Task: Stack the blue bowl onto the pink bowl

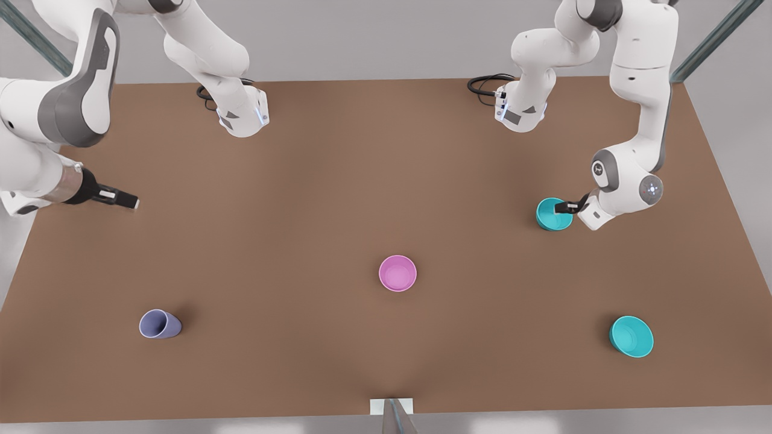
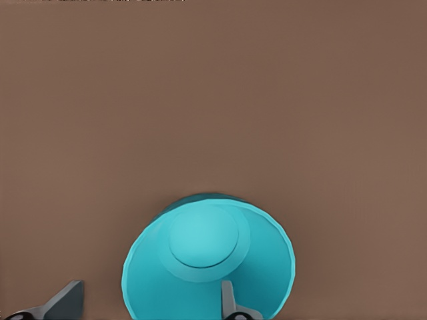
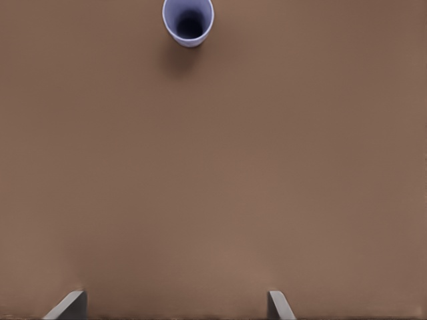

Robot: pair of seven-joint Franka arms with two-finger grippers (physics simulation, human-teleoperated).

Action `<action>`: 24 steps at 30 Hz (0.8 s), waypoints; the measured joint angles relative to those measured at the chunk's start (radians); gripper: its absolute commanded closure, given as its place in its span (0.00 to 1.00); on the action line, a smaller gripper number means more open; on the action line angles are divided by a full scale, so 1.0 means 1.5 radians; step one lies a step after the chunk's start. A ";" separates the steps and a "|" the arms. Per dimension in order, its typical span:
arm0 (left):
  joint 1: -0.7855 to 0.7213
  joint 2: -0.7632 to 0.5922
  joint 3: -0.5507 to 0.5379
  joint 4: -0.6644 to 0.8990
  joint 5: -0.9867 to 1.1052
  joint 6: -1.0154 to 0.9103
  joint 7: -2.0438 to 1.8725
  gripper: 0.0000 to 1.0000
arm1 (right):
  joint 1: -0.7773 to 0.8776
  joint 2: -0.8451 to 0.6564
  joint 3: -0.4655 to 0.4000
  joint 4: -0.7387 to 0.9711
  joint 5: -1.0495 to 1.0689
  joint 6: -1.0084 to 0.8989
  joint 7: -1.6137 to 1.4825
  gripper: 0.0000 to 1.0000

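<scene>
Grasp step here: I'm straddling the small round teal-blue plastic bowl [image 1: 553, 214] rim with the left gripper [image 1: 566, 207], fingers apart, gripping nothing yet. Next I'm closing, lifting, carrying to the round pink plastic bowl [image 1: 397, 273] mid-table; right gripper [image 1: 125, 200] is waiting open.

Note for your inventory: the blue bowl [image 2: 208, 263] is cut off at the left wrist view's edge. In the front view, part of its rim [image 1: 553, 214] is hidden by the left gripper [image 1: 566, 207]. Right gripper [image 3: 177, 307]: fingertips visible in the right wrist view.

The left gripper [image 1: 567, 207] is lowered, fingers spread wide, one finger [image 2: 230, 303] low. The right gripper [image 1: 123, 199] hovers, waiting, with fingers [image 3: 67, 305] parted.
</scene>
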 measured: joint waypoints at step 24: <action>-0.148 0.248 -0.153 0.554 -0.037 -0.147 0.006 0.79 | 0.020 0.086 0.001 0.130 -0.090 -0.053 -0.140 0.00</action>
